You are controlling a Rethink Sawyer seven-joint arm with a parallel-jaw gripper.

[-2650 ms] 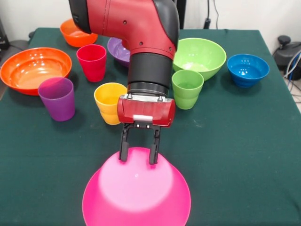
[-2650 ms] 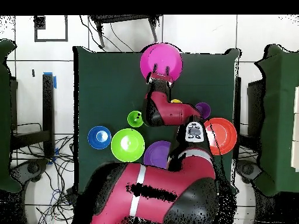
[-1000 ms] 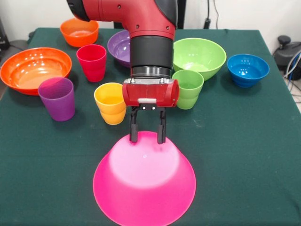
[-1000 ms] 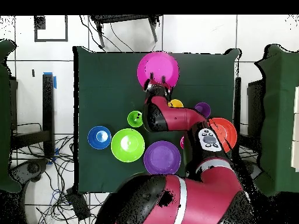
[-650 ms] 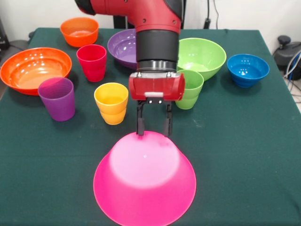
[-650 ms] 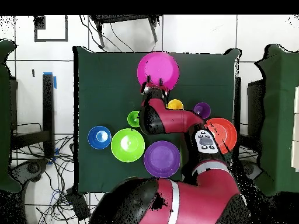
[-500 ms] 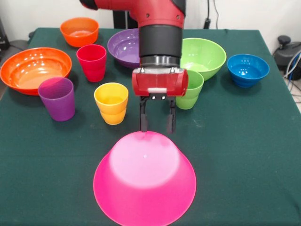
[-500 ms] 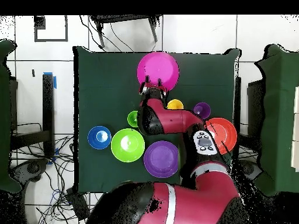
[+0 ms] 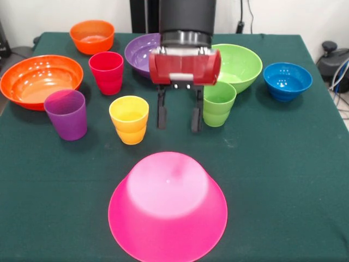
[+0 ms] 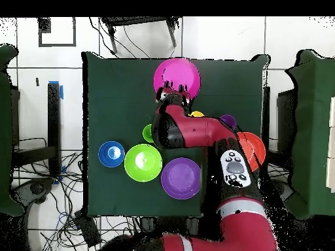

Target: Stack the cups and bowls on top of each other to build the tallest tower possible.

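The large pink bowl (image 9: 167,206) (image 10: 176,73) lies upside down near the table's front edge, with nothing on it. My gripper (image 9: 178,129) (image 10: 175,88) hangs open and empty above the table, just behind the pink bowl, between the yellow cup (image 9: 128,119) and the light green cup (image 9: 217,102). The red cup (image 9: 106,72) and purple cup (image 9: 66,113) stand to the left. Upright bowls sit around them: large orange (image 9: 40,79), small orange (image 9: 91,36), purple (image 9: 140,53) (image 10: 180,177), light green (image 9: 235,65) (image 10: 143,162) and blue (image 9: 287,80) (image 10: 111,153).
A dark green cloth (image 9: 283,174) covers the table. Cables and black gear (image 9: 334,63) lie beyond the right edge. In the overhead view my arm (image 10: 196,134) covers the red cup and parts of the other cups.
My gripper has let go of the pink bowl and risen, drawing back behind it. The bowl, earlier shifted slightly away from the front edge, now rests still.
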